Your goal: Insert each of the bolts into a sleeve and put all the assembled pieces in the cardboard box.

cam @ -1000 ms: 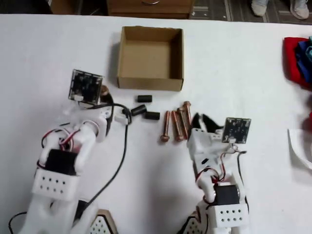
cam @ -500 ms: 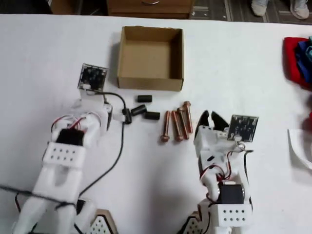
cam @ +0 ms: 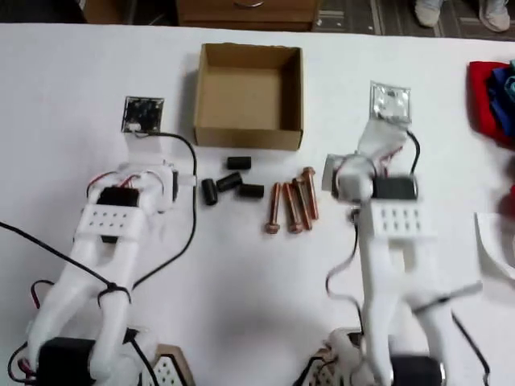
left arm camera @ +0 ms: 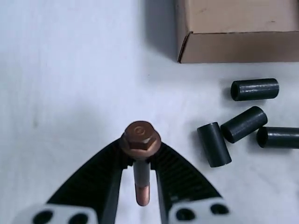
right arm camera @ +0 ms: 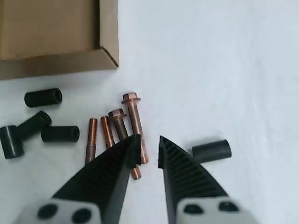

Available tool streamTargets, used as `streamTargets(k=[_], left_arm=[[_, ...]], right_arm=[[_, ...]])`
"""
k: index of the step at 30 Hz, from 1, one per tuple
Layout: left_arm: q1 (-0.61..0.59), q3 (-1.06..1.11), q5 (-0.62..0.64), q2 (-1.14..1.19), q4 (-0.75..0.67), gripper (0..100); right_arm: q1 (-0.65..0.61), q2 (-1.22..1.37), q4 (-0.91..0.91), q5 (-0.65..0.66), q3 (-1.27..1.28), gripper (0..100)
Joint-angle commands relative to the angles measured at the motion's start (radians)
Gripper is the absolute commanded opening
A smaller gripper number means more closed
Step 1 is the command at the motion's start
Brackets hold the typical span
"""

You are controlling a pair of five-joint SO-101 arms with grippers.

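Seen from its wrist, the left gripper [left arm camera: 140, 151] clamps a copper bolt [left arm camera: 141, 139]; the right gripper [right arm camera: 148, 140], jaws slightly parted and empty, sits beside a black sleeve [right arm camera: 211, 150]. Four bolts [cam: 291, 205] and four sleeves [cam: 228, 181] lie on the white table [cam: 418, 64] near the cardboard box [cam: 249, 138]

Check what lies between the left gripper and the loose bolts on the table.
Four black sleeves lie between the left gripper and the loose bolts, clear in the high view.

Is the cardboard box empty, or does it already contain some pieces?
Empty: in the high view the cardboard box shows bare floor; bolts and sleeves lie outside.
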Motion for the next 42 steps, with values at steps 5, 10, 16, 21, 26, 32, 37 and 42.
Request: streamTargets(k=[5, 10, 16, 21, 26, 32, 37, 42], left_arm=[[-0.008, -0.059, 0.006, 0.003, -0.021, 3], [-0.008, -0.056, 0.006, 0.003, -0.044, 3], [-0.006, -0.058, 0.006, 0.005, -0.055, 3], [-0.006, -0.058, 0.006, 0.006, -0.066, 3], [-0.006, -0.050, 0.006, 0.006, -0.091, 3], [-0.006, -0.050, 0.006, 0.008, -0.094, 3], [-0.008, -0.050, 0.006, 0.008, -0.091, 3], [-0.008, -0.050, 0.006, 0.008, -0.089, 3]], right_arm=[[0.013, 0.249, 0.219, -0.112, -0.327, 5.6], [0.012, 0.354, 0.280, -0.348, -0.433, 12.5], [0.031, 0.433, 0.366, -0.440, -0.439, 19.0], [0.111, 0.556, 0.375, -0.442, -0.448, 19.0], [0.150, 0.693, 0.406, -0.534, -0.560, 19.0], [0.117, 0.842, 0.522, -0.611, -0.730, 19.0], [0.127, 0.977, 0.553, -0.652, -0.855, 18.5], [0.122, 1.073, 0.576, -0.644, -0.964, 9.0]])
